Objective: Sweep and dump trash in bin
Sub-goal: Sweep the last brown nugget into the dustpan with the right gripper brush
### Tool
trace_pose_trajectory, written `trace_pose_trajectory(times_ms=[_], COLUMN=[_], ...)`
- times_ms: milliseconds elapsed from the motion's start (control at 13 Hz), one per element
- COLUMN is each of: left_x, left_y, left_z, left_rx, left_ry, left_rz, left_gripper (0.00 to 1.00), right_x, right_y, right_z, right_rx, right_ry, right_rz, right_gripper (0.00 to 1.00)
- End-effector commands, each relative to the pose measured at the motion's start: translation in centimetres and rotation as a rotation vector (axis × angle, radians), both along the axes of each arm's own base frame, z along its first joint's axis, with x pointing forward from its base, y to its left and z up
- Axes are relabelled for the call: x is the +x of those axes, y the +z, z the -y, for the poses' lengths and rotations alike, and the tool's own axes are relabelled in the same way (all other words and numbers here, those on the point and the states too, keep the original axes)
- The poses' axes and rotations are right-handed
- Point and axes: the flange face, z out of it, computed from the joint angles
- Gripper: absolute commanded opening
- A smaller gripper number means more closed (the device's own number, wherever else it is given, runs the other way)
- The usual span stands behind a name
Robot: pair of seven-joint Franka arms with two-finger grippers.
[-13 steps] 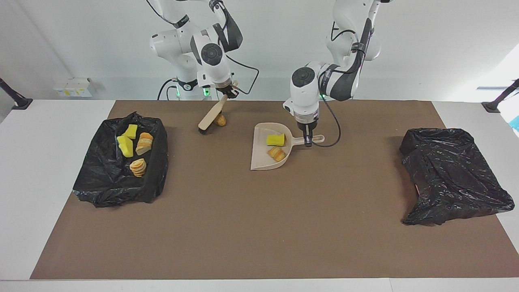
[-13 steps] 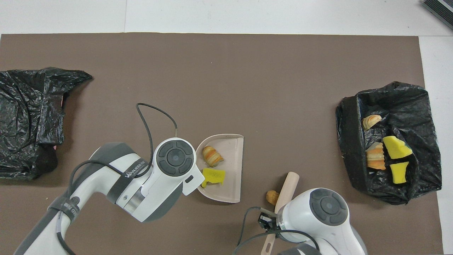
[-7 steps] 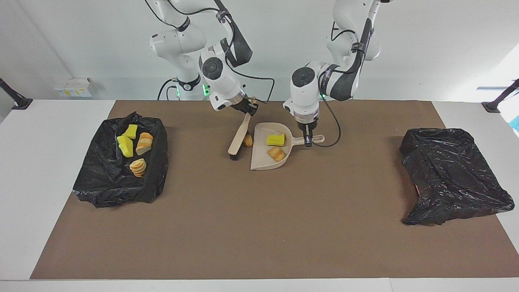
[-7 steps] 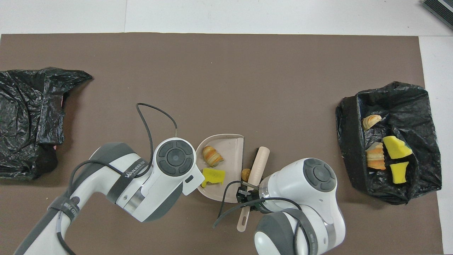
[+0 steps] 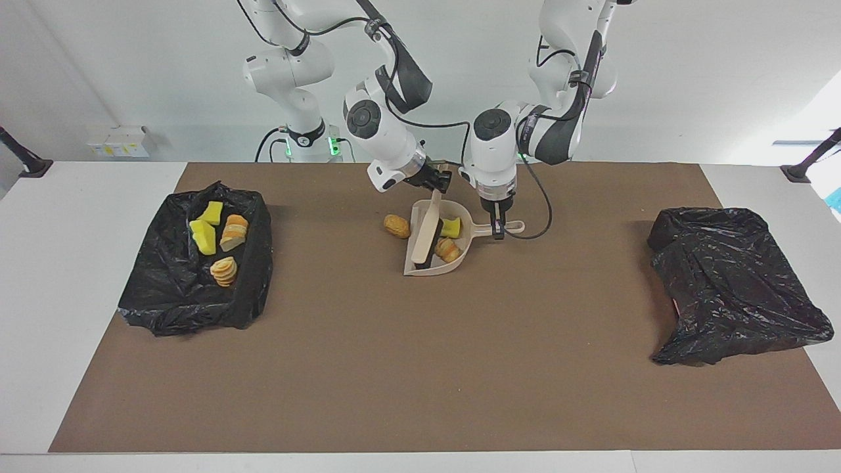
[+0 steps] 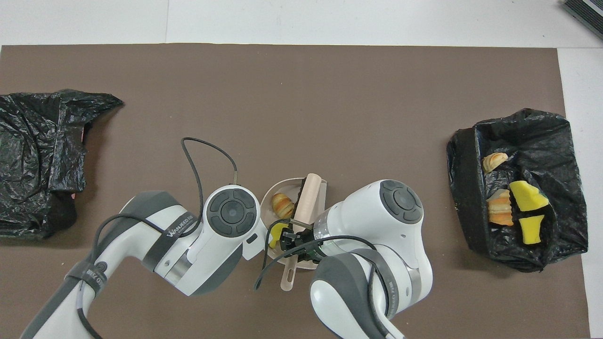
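The beige dustpan (image 5: 433, 269) lies on the brown mat with a yellow sponge chunk (image 5: 453, 227) and a bread-like lump (image 5: 447, 249) in it; they also show in the overhead view, the sponge chunk (image 6: 278, 233) and the lump (image 6: 282, 205). My left gripper (image 5: 498, 228) is shut on the dustpan's handle. My right gripper (image 5: 437, 182) is shut on the beige brush (image 5: 428, 226), whose head rests inside the pan (image 6: 308, 197). A tan lump (image 5: 397, 225) lies on the mat just outside the pan, toward the right arm's end; my right arm hides it from overhead.
A bin lined with black plastic (image 5: 250, 276) stands at the right arm's end of the table and holds several yellow and bread-like pieces (image 6: 523, 197). A crumpled black bag (image 5: 736, 282) lies at the left arm's end.
My right gripper swept the brush and the tan lump toward the dustpan. The brush then passed over the lump into the pan, leaving the lump outside. The left gripper and pan stayed put.
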Motion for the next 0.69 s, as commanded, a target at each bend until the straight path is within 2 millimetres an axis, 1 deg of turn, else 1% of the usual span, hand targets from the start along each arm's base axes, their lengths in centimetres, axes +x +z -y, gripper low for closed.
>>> trace_pose_trajectory(times_ms=[0, 77, 153, 307, 460, 537, 613], left_x=[-0.8, -0.7, -0.8, -0.8, -1.0, -1.2, -1.4], left_y=[0.2, 0.1, 0.2, 0.1, 0.1, 0.0, 0.2], left_z=[-0.5, -0.6, -0.7, -0.7, -0.7, -0.7, -0.6], left_rx=[-0.002, -0.001, -0.001, 0.003, 0.004, 0.006, 0.006], left_ry=[-0.023, -0.020, -0.018, -0.021, -0.022, -0.020, -0.021], left_rz=[0.021, 0.020, 0.018, 0.015, 0.014, 0.012, 0.013], left_gripper=[0.00, 0.00, 0.00, 0.00, 0.00, 0.00, 0.00], right_x=[-1.7, -2.6, -3.7, -5.5, -6.1, -6.3, -6.4], right_y=[3.8, 4.5, 4.2, 3.3, 2.4, 1.5, 0.3], right_z=[2.0, 3.4, 3.8, 5.5, 7.2, 7.9, 8.1], right_rx=[-0.009, -0.078, -0.152, -0.307, -0.394, -0.446, -0.475], right_ry=[0.004, 0.000, 0.010, 0.058, 0.102, 0.139, 0.159], right_rz=[-0.023, 0.007, 0.013, 0.050, 0.044, 0.023, -0.004], right_gripper=[0.00, 0.00, 0.00, 0.00, 0.00, 0.00, 0.00])
